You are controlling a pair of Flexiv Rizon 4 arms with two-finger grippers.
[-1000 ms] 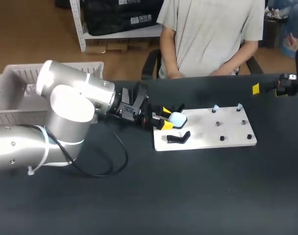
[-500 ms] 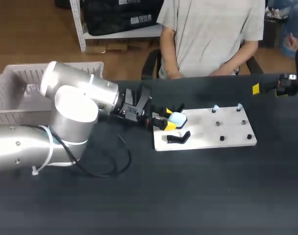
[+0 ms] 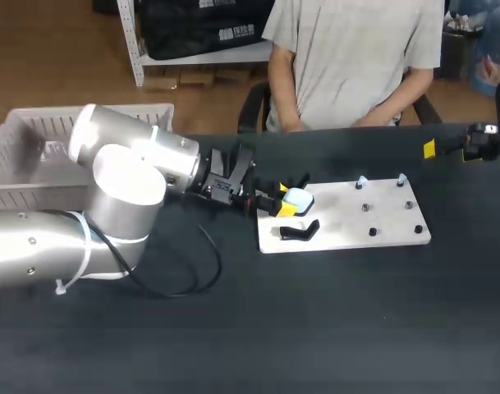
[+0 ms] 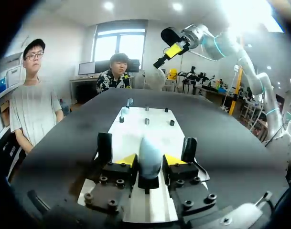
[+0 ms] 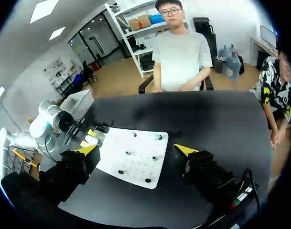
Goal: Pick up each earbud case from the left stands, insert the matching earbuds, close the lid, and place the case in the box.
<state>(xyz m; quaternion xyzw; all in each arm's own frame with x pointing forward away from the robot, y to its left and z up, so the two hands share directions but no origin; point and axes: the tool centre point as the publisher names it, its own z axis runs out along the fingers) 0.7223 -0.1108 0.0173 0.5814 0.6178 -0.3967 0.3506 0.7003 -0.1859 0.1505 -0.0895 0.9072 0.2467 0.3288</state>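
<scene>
Left gripper [image 4: 150, 161] pinches the pale-blue earbud case [image 4: 150, 151] at nine o'clock on the white board [image 3: 373, 215] (black stand [image 3: 300, 231] at its six); right gripper [image 5: 136, 149], jaws spread, hangs over the black table [image 3: 332, 328] edge at two o'clock

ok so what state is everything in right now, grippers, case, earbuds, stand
left gripper, shut on the earbud case
earbud case, lid looks closed, held at the left end of the white board
right gripper, open, holding nothing
earbuds, both on pegs at the board's far edge, not in the case
black stand, on the board, nothing on it
</scene>
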